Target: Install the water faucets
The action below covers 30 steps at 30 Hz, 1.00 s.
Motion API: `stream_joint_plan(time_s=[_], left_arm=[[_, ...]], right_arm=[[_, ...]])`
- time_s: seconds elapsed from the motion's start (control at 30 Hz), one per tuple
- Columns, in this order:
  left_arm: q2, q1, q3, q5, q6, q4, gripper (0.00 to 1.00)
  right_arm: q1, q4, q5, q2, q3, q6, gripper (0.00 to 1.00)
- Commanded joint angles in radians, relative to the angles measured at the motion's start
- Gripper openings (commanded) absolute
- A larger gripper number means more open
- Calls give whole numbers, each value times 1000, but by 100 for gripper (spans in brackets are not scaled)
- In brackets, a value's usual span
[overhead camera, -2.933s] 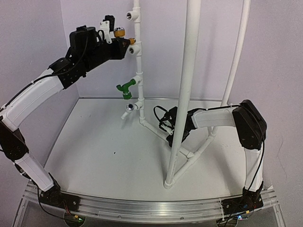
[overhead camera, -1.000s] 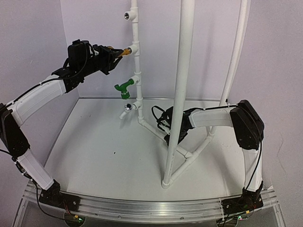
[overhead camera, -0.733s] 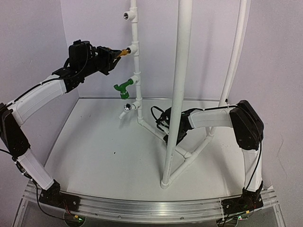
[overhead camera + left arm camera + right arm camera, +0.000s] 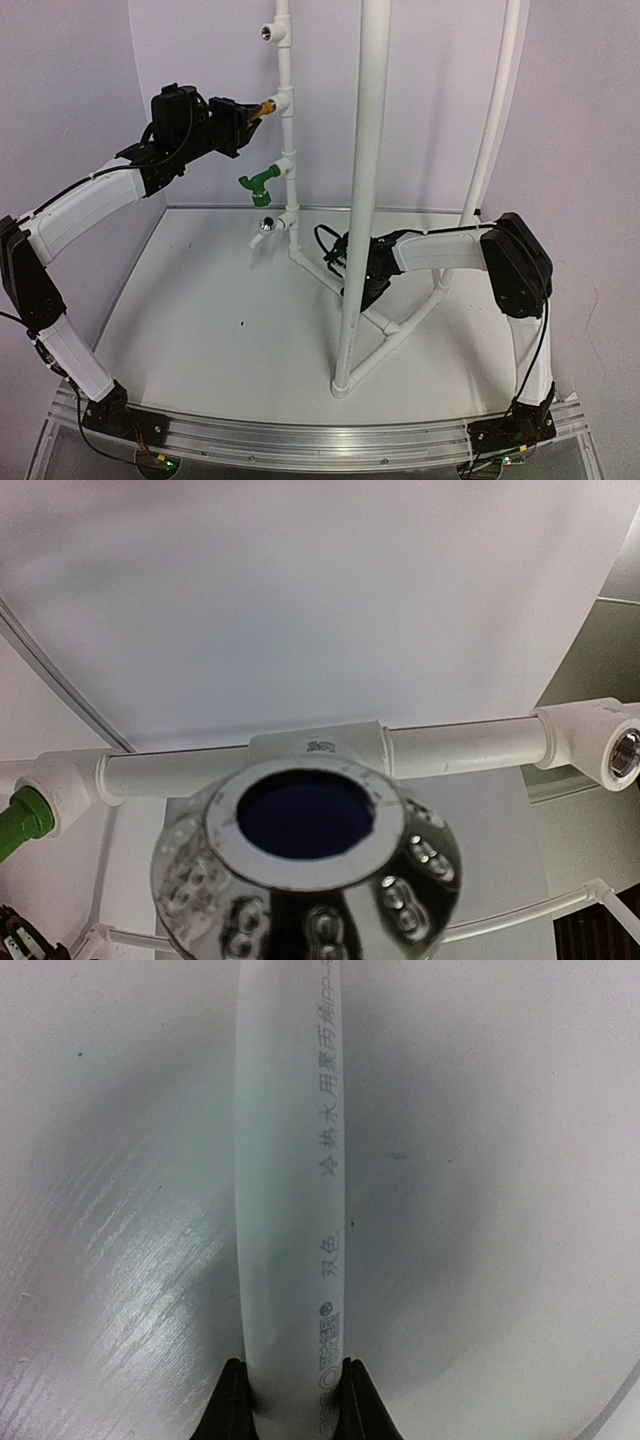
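In the top view, the brass faucet [image 4: 262, 105] points into a white tee [image 4: 283, 100] high on the thin upright pipe, and my left gripper [image 4: 243, 113] is shut on it. The left wrist view is filled by the faucet's shiny round knob [image 4: 305, 880] with a dark blue cap; my fingers are hidden behind it. Below it, the green faucet [image 4: 260, 183] sits in the second tee [image 4: 288, 165], and its green shows at the left wrist view's edge [image 4: 20, 815]. My right gripper [image 4: 355, 272] is shut on a low white pipe [image 4: 290, 1160], black fingertips [image 4: 232, 1400] on both sides.
An open tee [image 4: 270, 33] sits at the top of the thin pipe and a faucet with a shiny knob and white spout near the table. A tall thick upright pipe [image 4: 362, 150] stands in front of my right arm, with a curved pipe [image 4: 495, 120] at the right. Walls close off the left and back.
The left gripper brought the brass faucet down onto the tee and has turned at the wrist. The whole pipe frame, with the tall upright and my right gripper, has shifted left.
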Motion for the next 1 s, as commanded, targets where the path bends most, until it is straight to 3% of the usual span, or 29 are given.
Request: stream_joint_plan(time_s=[0.0, 0.23, 0.33, 0.73, 0.97], left_arm=[[-14, -22, 74, 12, 10, 49, 0], [-27, -22, 11, -19, -112, 95, 0], [-10, -21, 54, -7, -147, 41, 0], [13, -12, 75, 30, 126, 63, 0], [35, 12, 103, 67, 208, 36, 0]], right_arm=[[47, 72, -65, 44, 21, -6, 0], [55, 72, -65, 42, 22, -20, 0], [56, 74, -65, 40, 15, -26, 0], [56, 73, -69, 27, -3, -45, 0], [56, 75, -73, 17, -17, -55, 0]])
